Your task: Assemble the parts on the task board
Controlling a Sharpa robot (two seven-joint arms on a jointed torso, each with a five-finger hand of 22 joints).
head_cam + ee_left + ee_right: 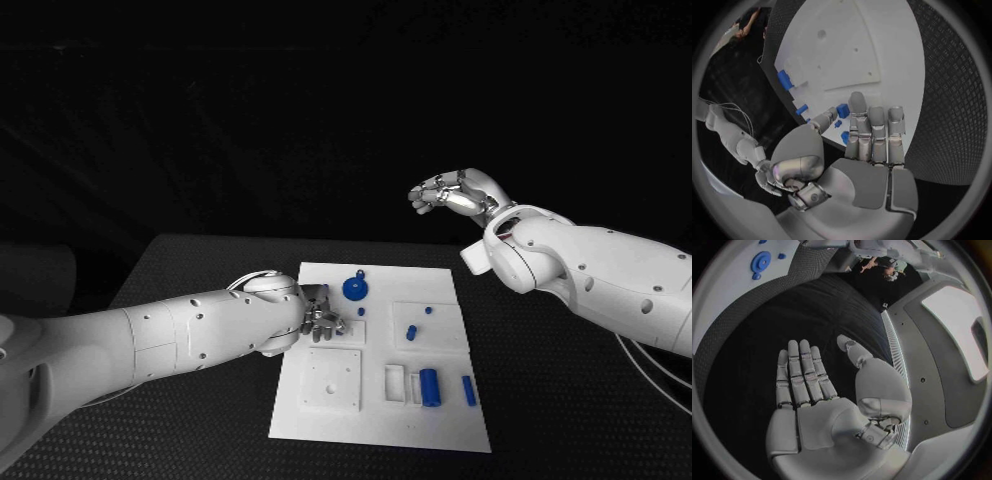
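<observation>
The left hand is hovering low over the left edge of the white task board, which is lying in the middle of the black counter; its fingers are curled downward, side by side; a small blue block is sitting between the thumb and index fingertips. The right hand is hanging high above the counter's far right corner, well apart from the board; its palm is spread flat, fingers loosely extended, holding nothing. A round blue part is lying near the board's far edge; a blue cylinder and a slim blue bar are lying toward its near right corner.
</observation>
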